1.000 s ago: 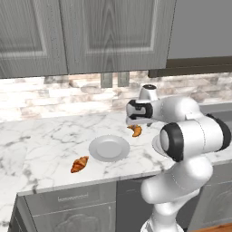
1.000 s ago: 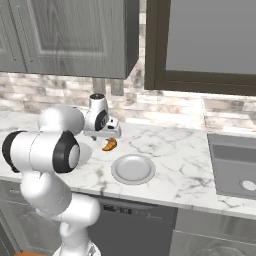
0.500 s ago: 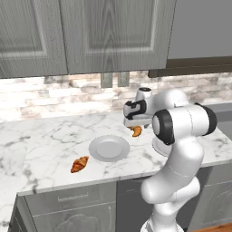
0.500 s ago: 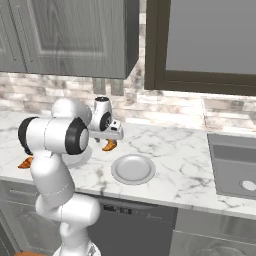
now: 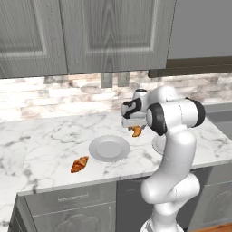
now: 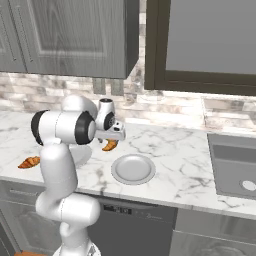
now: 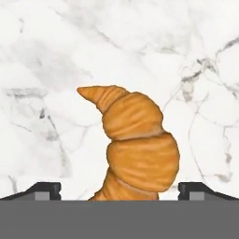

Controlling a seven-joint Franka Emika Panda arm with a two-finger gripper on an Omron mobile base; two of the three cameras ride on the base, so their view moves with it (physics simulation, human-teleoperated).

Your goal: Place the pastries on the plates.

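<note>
The marble table runs across the kitchen under grey wall cabinets, with a stone-tile backsplash behind it and a sink sunk into it at the far right of the right base view.

The white arm bends forward over the table and its hand points down near the back of the table top.

One plate lies flat on the marble towards the front edge, with nothing on it; the right base view shows the other plate just right of the arm. This second plate sits partly hidden behind the arm, so only its edge shows in the left base view.

The tool hangs just above one croissant, which lies on the marble beyond the first plate and off both plates. In the hand view this croissant rests directly on the table, its pointed end away from the camera, between the two fingertips, which stand spread wide on either side without touching it.

The other croissant lies on the table near the front edge, to the left of the bare plate and apart from it.
</note>
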